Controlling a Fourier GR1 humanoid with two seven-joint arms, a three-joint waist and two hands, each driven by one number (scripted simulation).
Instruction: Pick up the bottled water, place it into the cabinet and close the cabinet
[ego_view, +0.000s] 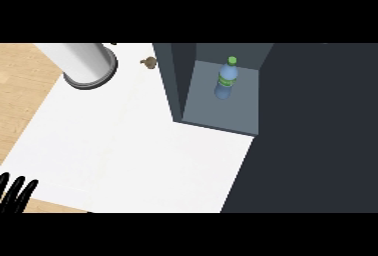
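Note:
The bottled water (228, 80), a blue bottle with a green cap and green label, stands upright inside the open dark cabinet (177, 85), on its pale grey shelf floor. No hand touches it. My left hand (15, 194) shows only as black fingers at the lower left edge, slightly bent and pointing up, resting far from the bottle. A broad dark panel (317, 135) fills the right side of the view beside the cabinet opening; I cannot tell whether it is the door. My right hand does not show.
A pale grey cylinder (85, 64) with a dark ring stands at the back left of the white counter (133, 150). A small brown object (149, 62) lies just left of the cabinet. Wooden floor (18, 95) shows beyond the counter's left edge.

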